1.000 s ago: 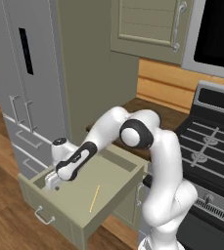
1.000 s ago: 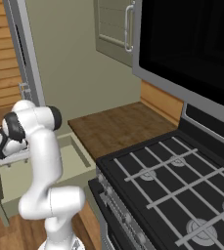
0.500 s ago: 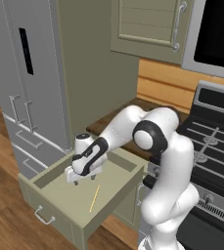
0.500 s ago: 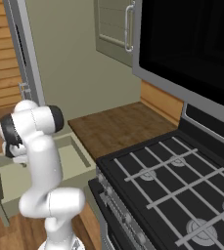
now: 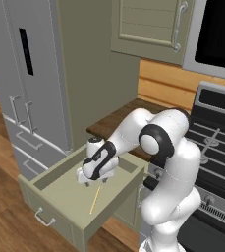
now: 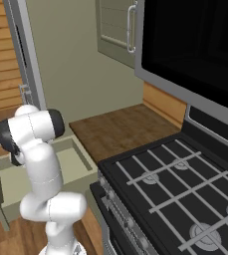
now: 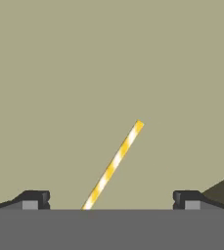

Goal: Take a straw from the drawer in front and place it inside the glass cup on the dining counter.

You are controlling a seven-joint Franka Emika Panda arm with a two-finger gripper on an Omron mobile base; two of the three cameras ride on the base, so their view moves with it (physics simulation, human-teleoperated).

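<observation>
Swung rightward over the drawer point(image 5: 60, 189), my gripper point(image 5: 88, 181) hangs wide just above the straw point(image 5: 95, 199), which lies slanted, so closing could roll it away.

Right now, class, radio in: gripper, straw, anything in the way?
Gripper open, above the straw. Straw flat on the drawer floor, untouched. Nothing in the way.
</observation>
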